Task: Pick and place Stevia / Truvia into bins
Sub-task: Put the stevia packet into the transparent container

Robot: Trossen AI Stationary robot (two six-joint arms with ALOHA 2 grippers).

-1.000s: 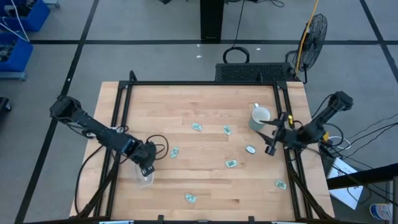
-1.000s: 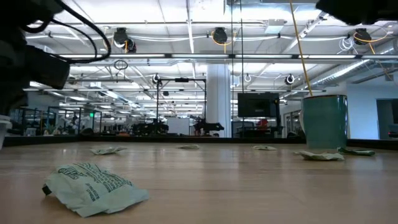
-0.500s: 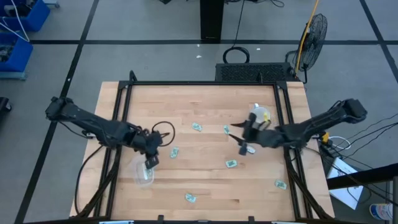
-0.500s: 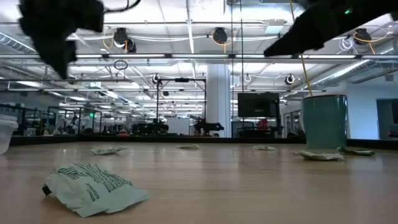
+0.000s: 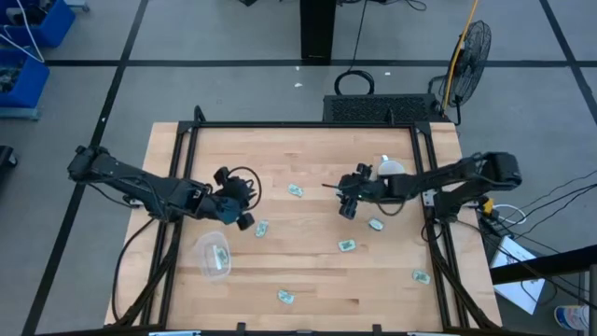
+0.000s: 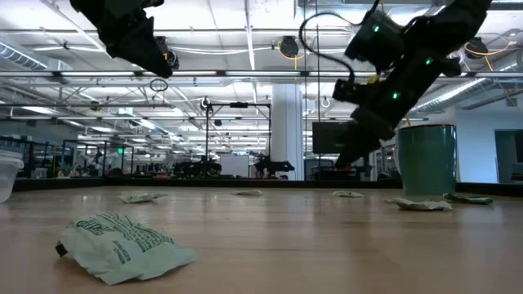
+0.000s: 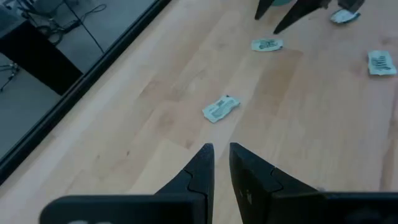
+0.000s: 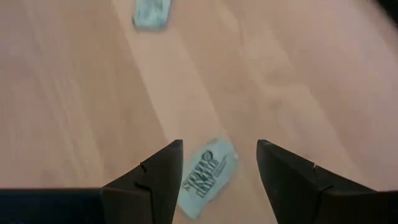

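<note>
Several small pale green and white sachets lie flat on the wooden table (image 5: 308, 149). One sachet (image 8: 208, 177) lies straight below my right gripper (image 8: 219, 149), which is half open and hovers over it near the table's middle (image 5: 345, 201). My left gripper (image 7: 219, 149) is open by only a narrow gap and hangs in the air left of centre (image 5: 244, 217), between the clear tub (image 5: 214, 254) and a sachet (image 7: 220, 108) ahead of it. The tub stands on its base, with something pale green inside. Another sachet (image 5: 261, 228) lies beside the left gripper.
A green mug (image 5: 392, 168) stands behind the right arm, tall at the right of the low view (image 6: 426, 159). More sachets lie toward the near edge (image 5: 285, 297) and near right (image 5: 420, 276). A crumpled sachet (image 6: 122, 245) sits close to the low camera. Black frame rails border the table.
My left gripper rose from over the tub and moved toward the far edge and slightly right, leaving the tub uncovered. My right gripper travelled from the table's right edge leftward past the mug, ending over a sachet near the middle.
</note>
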